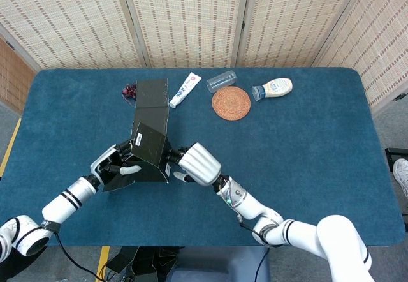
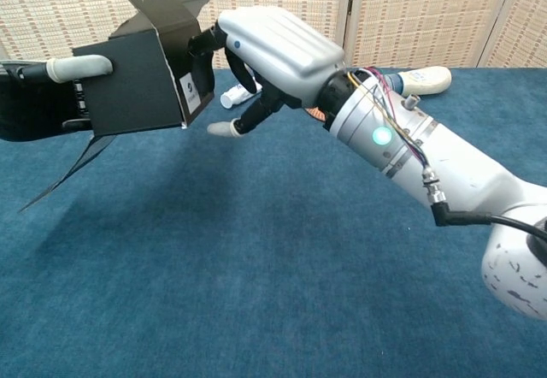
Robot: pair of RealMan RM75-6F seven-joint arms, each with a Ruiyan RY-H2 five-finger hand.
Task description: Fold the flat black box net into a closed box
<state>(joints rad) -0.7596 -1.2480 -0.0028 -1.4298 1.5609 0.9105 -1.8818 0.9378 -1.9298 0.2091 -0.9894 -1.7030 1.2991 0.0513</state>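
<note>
The black box net (image 1: 150, 149) is partly folded into a cube shape and held above the table. My left hand (image 1: 117, 164) grips its left side, thumb (image 2: 79, 68) lying across the front panel (image 2: 137, 87). My right hand (image 1: 198, 163) is at the box's right side, its fingertips (image 2: 205, 43) pressing the right panel, which bears a small white label (image 2: 192, 96), against the box; its thumb hangs free below. A long lid flap (image 1: 150, 97) still stretches away toward the back, and a loose flap (image 2: 64, 177) hangs under the left hand.
At the back of the blue table (image 1: 306, 154) lie a toothpaste tube (image 1: 185, 89), a clear cup (image 1: 221, 81) on its side, a round woven coaster (image 1: 231, 103) and a white squeeze bottle (image 1: 273, 89). A small red object (image 1: 129, 91) sits by the lid flap.
</note>
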